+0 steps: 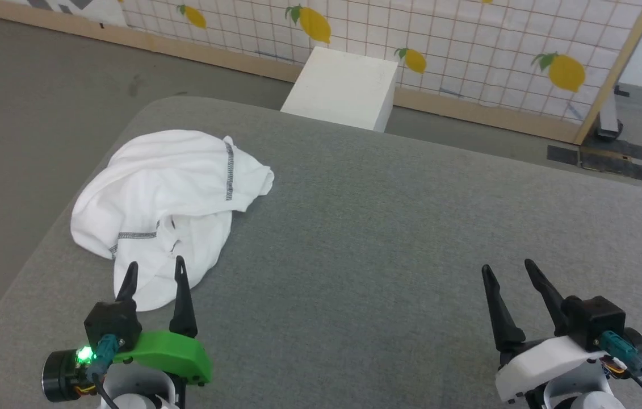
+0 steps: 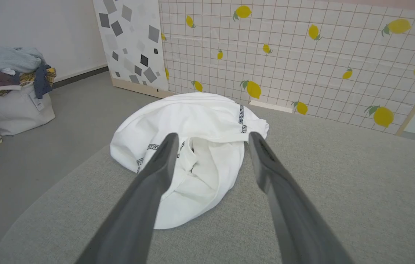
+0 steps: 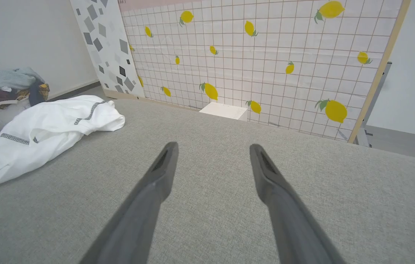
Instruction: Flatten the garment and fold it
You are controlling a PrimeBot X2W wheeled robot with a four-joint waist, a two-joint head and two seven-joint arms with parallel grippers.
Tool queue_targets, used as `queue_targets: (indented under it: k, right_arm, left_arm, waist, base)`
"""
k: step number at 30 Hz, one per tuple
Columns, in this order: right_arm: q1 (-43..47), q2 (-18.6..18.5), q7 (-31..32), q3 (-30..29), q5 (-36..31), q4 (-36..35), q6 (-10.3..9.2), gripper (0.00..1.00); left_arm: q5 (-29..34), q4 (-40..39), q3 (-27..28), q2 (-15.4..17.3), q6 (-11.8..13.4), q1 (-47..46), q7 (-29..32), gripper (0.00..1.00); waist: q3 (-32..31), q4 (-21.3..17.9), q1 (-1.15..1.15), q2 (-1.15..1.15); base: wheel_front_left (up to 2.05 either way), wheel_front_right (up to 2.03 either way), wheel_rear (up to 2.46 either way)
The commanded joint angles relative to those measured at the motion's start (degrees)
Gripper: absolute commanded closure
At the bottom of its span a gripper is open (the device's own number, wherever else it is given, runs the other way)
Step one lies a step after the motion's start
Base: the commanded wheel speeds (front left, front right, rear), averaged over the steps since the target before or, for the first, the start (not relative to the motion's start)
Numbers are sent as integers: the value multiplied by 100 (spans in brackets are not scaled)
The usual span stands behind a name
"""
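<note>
Left gripper (image 1: 155, 262) and right gripper (image 1: 507, 264) hung wide open over grey cushion (image 1: 383, 227).
White box (image 1: 343, 88) stood beyond by a lemon-print panel (image 1: 468, 45); crumpled garment (image 1: 167, 193) lay at the cushion's left, just ahead of the left jaws, well apart from the right.

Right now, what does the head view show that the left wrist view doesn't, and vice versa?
Head view gives the right claw, open, with bare grey cushion ahead of it, and dark tape patches on the floor. Left wrist view gives a clothes heap on a white bag. Both share the crumpled garment, the open left claw pointing at it, and the lemon-print screen.
</note>
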Motion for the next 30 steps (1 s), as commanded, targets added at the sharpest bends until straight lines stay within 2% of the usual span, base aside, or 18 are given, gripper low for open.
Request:
queue_targets:
  k: [1,30]
  right_arm:
    - [63,0,-66,19,48,39,-4,0]
    - [114,1,-356,115,273,340,-6,0]
  left_arm:
    - [-71,29,11,-16,49,100,-63,0]
    - [-313,148,108,-22,309,221,-415,0]
  waist:
    - [1,80,0,0]
    - [-16,809,0,0]
  base:
    - [0,0,0]
    - [0,0,0]
